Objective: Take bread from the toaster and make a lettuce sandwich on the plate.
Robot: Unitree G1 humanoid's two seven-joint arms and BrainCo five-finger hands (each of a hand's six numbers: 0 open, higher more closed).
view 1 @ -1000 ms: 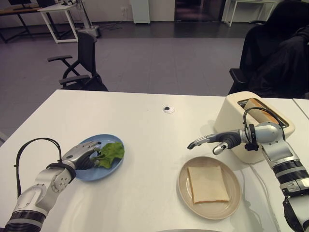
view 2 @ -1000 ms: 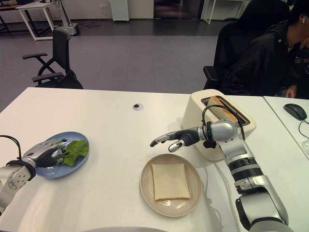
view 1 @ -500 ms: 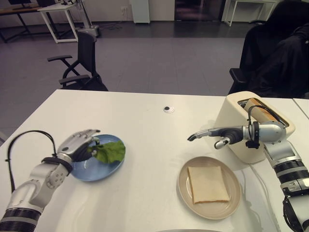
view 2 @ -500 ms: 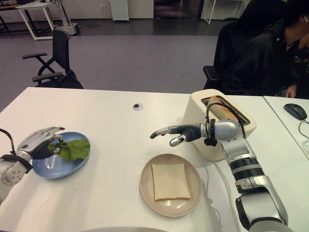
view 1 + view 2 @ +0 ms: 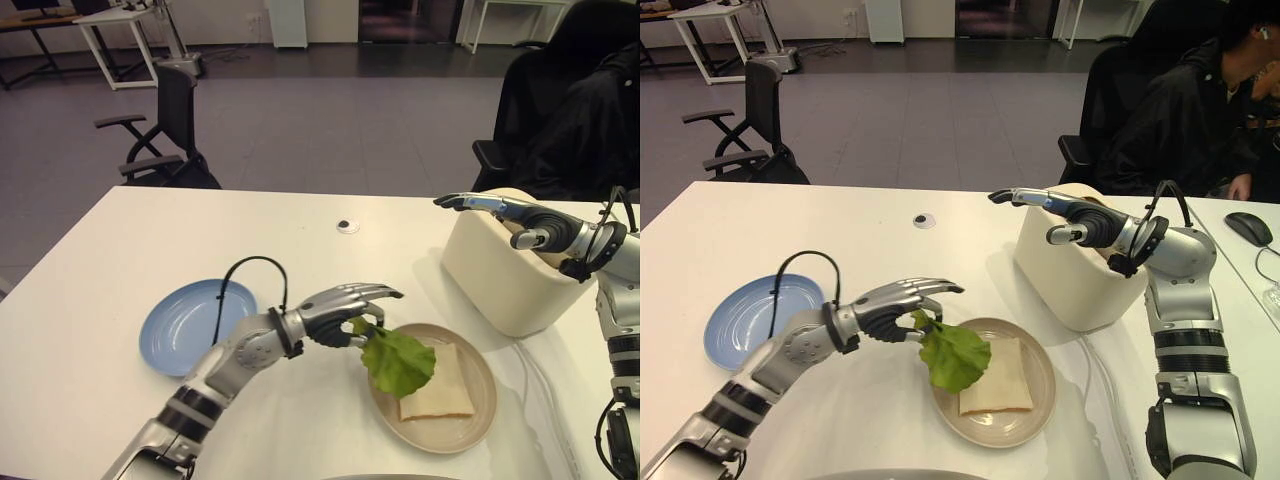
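Our left hand [image 5: 340, 318] pinches the lettuce [image 5: 400, 362], seemingly left of the bread [image 5: 447, 388] at lower centre; released now, it may overhang the plate [image 5: 488, 388] rim.

- The lettuce leaf [image 5: 398, 360] is shown in bright green.
- The bread slice [image 5: 448, 382] is seen as pale cream, edged with a light tan crust.
- The plate [image 5: 489, 388] beneath it is coloured plain beige.
- A second plate [image 5: 185, 325] is coloured plain light blue.
- The toaster [image 5: 495, 285] is finished in cream.
- The table [image 5: 120, 240] is plain white.
- The left hand [image 5: 338, 312] and right hand [image 5: 512, 214] are finished in silver-grey with black parts.
- A small disc [image 5: 346, 226] is marked black inside a white ring.
- An office chair [image 5: 165, 135] is black against a grey floor [image 5: 330, 130].
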